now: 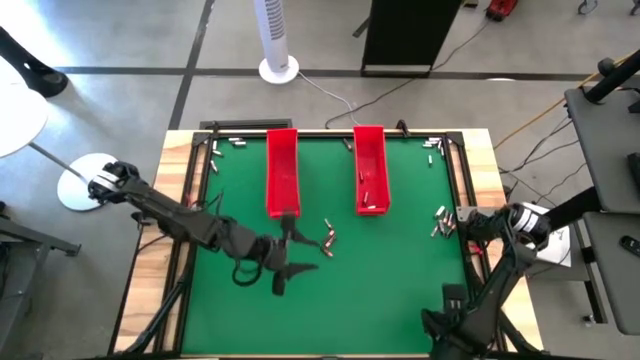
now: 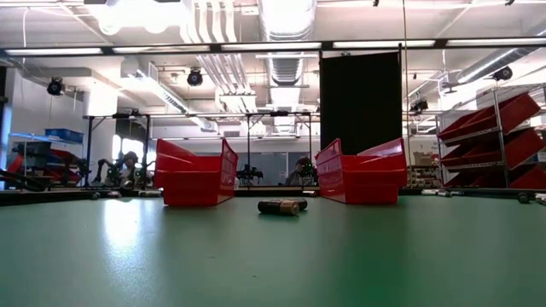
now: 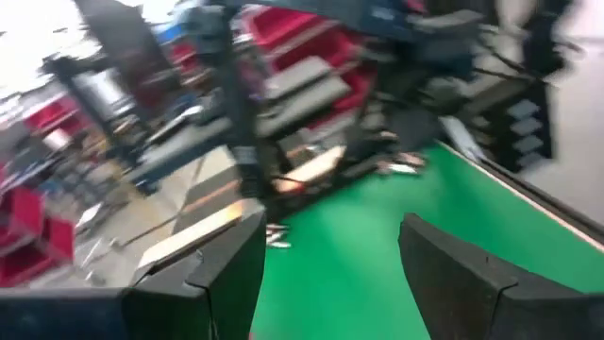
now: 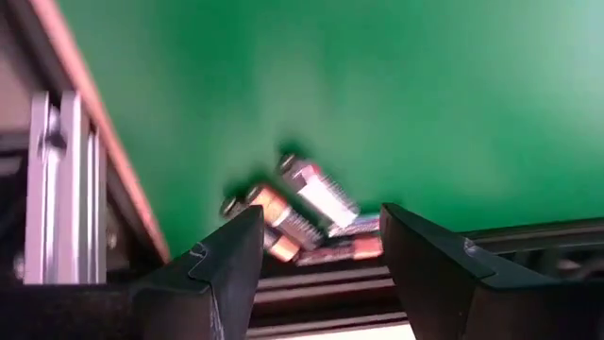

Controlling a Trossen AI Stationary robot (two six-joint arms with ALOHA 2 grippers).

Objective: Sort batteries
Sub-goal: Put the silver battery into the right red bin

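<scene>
On the left of the green surface (image 1: 390,300), the left pincer (image 1: 285,255) is held high with its fingers apart and nothing between them, beside a few batteries (image 1: 327,238), seemingly for a pick. Two red trays (image 1: 282,170) are set side by side at the far edge to receive sorted cells; some are seen in the right one. At the right rim the right pincer (image 4: 316,250) is angled down over another cluster of batteries (image 4: 311,194), open, empty

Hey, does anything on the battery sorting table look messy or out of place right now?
Yes. Loose batteries lie scattered on the green mat below the left red tray, a cluster sits by the right edge, and more are strewn along the far frame. Only a few lie inside the right red tray.
</scene>
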